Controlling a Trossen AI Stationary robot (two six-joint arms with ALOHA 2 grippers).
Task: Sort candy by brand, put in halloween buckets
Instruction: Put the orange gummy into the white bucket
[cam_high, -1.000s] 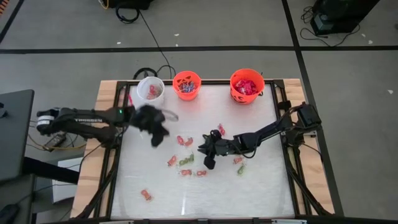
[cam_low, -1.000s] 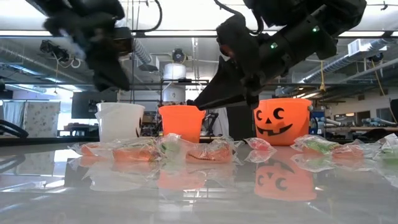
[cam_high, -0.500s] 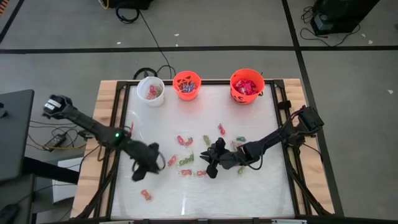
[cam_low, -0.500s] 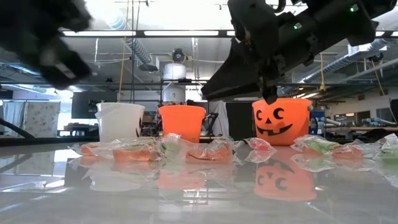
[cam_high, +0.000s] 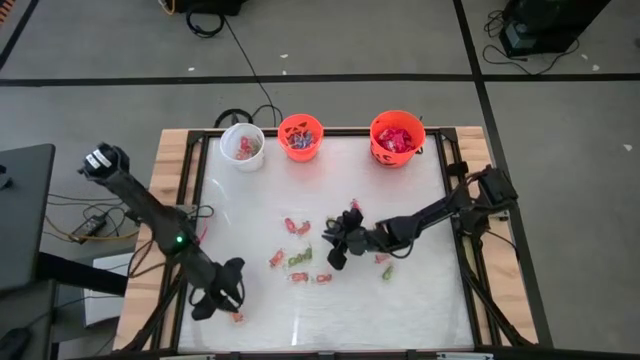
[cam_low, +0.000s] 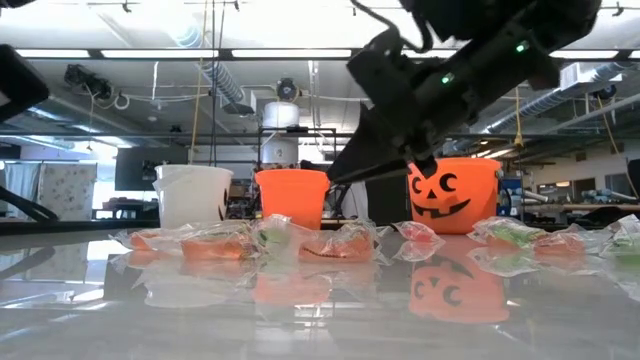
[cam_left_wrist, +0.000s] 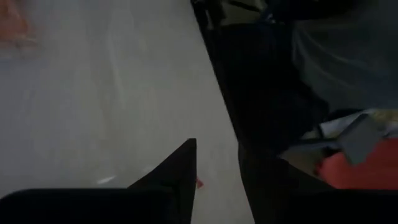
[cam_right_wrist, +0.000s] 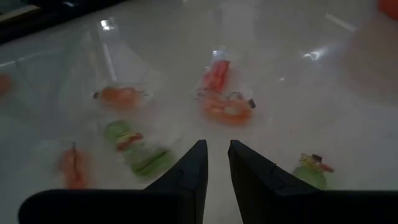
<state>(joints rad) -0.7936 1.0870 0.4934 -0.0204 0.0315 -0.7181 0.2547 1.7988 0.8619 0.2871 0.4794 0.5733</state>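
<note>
High view: three halloween buckets stand along the table's (cam_high: 420, 300) 12 o'clock edge — the white bucket (cam_high: 242, 146) at about 11, the small orange bucket (cam_high: 300, 137) at 12, the larger orange bucket (cam_high: 397, 138) at 1, each already holding sweets. Loose candy (cam_high: 297, 227) lies scattered about the middle of the table, with one lone piece (cam_high: 236, 316) far down at 7. The left gripper (cam_high: 215, 300) hangs just beside that lone piece; the right gripper (cam_high: 338, 245) hovers over the central scatter.

Low view: the right arm comes down in front of the pumpkin-faced bucket (cam_low: 453, 194); a row of clear-wrapped sweets (cam_low: 330, 242) lies on the glossy tabletop, untouched.

Left wrist view: the fingers (cam_left_wrist: 180, 168) stand a little apart over bare table, a speck of red showing between them. Whether they are parting or closing I cannot tell, and nothing is clearly gripped.

Right wrist view: the fingers (cam_right_wrist: 193, 168) are nearly together with a narrow gap, empty, aimed at the orange sweets (cam_right_wrist: 226, 107) and green sweets (cam_right_wrist: 142, 158) ahead.

These pieces look very light, crinkly and slippery — a glancing touch would likely skate them across the shiny top. Pinching the firm middle of a sweet from straight above seems safer than catching the twisted wrapper ends.
</note>
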